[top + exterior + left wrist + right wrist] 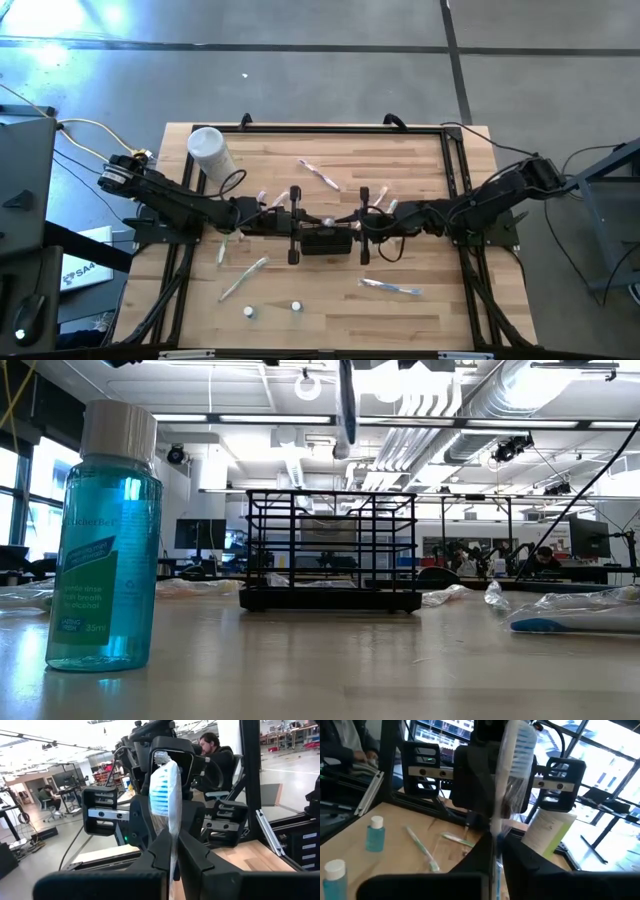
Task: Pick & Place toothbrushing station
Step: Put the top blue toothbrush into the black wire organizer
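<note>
While both arms meet over mid-counter (420, 180), we see the left hand (172, 855) pinching a wrapped toothbrush (164, 795) upright, and the right hand (495, 847) clamped on the same wrapped toothbrush (517, 755). Below and between them sits the toothbrushing station (325, 241), flat on the wood, with a mouthwash bottle (105, 540) well apart.
</note>
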